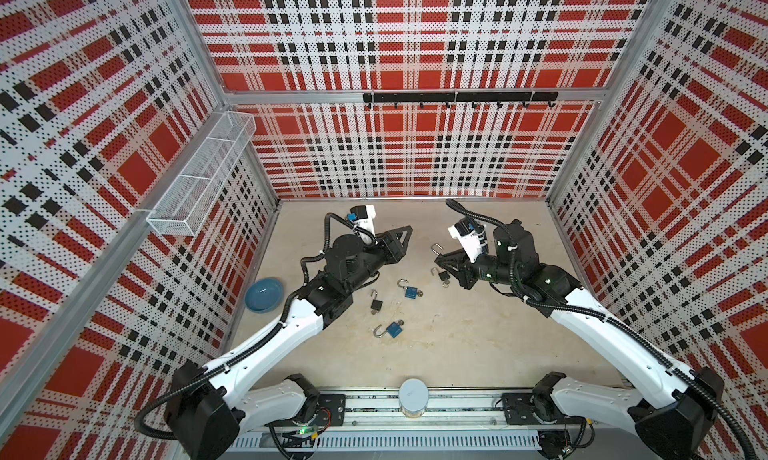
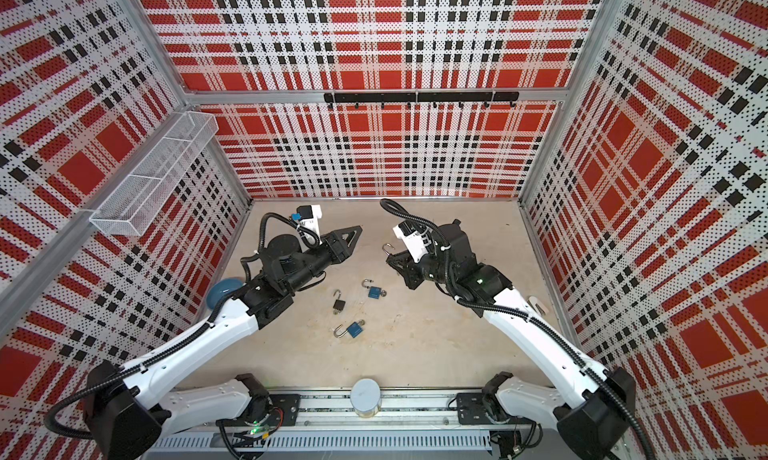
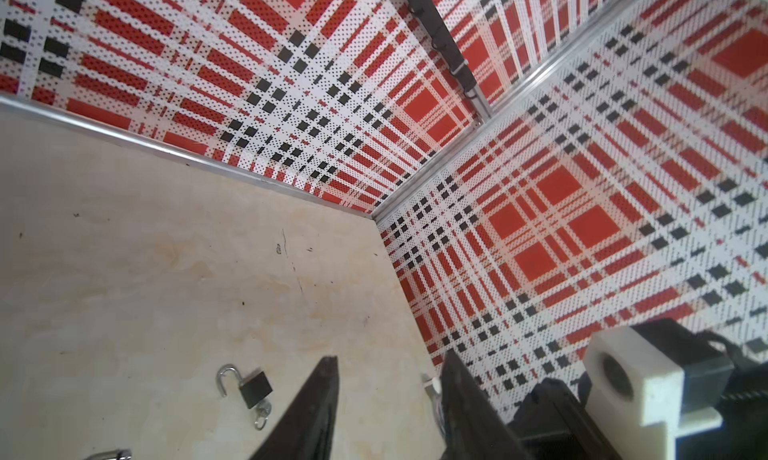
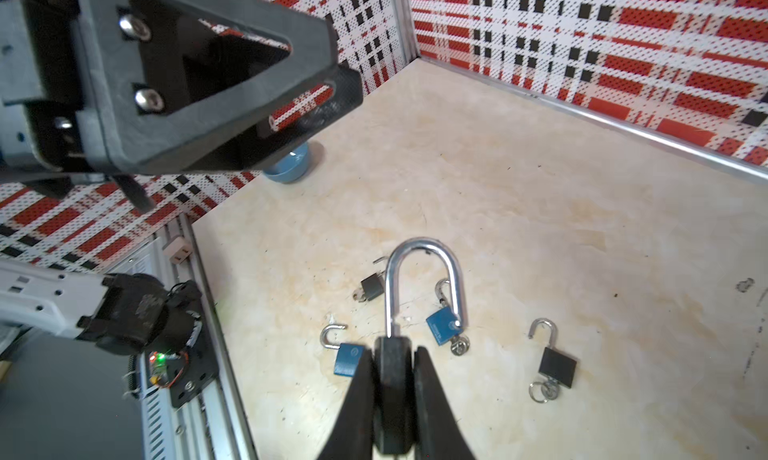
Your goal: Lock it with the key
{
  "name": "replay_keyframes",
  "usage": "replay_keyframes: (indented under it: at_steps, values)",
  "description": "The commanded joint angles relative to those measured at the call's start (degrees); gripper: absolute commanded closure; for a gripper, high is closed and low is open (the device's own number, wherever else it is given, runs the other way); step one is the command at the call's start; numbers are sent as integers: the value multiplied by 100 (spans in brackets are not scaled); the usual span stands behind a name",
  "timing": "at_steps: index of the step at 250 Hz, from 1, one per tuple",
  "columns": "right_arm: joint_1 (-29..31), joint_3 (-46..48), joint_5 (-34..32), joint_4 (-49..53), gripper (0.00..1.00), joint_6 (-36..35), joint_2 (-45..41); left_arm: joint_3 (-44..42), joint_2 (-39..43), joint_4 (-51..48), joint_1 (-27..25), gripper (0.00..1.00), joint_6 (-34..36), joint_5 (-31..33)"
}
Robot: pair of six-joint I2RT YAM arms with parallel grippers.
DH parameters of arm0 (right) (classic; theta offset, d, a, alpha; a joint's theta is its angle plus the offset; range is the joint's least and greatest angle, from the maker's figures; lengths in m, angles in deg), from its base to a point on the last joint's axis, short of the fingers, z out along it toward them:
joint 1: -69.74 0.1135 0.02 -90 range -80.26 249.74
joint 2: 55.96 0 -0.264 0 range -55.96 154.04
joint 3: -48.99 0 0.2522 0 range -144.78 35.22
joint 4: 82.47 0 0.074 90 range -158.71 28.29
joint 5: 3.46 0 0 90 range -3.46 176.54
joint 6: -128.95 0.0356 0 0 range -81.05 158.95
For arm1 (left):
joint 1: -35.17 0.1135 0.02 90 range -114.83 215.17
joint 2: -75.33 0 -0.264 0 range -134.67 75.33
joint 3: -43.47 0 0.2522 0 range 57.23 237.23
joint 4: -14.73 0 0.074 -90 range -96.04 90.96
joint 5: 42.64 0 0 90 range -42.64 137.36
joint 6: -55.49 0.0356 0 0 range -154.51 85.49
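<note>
Beige tabletop sits inside walls of red, black and white checks. Nearest, on the front rail, stands a round grey pot with its top shut, so I cannot tell what is in it. Next come four loose padlocks lying flat with their loops open: a blue padlock, a black padlock, a second blue padlock and a second black padlock. A key ring hangs from the bottom of that last one. By the left wall sits a blue bowl, and only its smooth blue inside shows. Past the locks, the right gripper is squeezed tight on the dark body of the held padlock. It is up off the table and its silver loop is open. I cannot see a key in it. Across from it, a short gap away, the left gripper has its jaws spread and grips nothing. Higher on the left wall hangs a white wire basket with three parts, and only the checks show through its mesh. Farthest, a black hook rail runs along the back wall.
</note>
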Motion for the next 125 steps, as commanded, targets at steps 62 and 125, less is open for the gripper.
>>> replay_keyframes:
  at_steps: [62,125]
  values:
    - [8,-510,1033,683,100,-173,-20,6,297,-624,104,58,1691,-1574]
    - [10,-660,1261,789,100,-137,134,154,35,-399,108,63,1717,-2282]
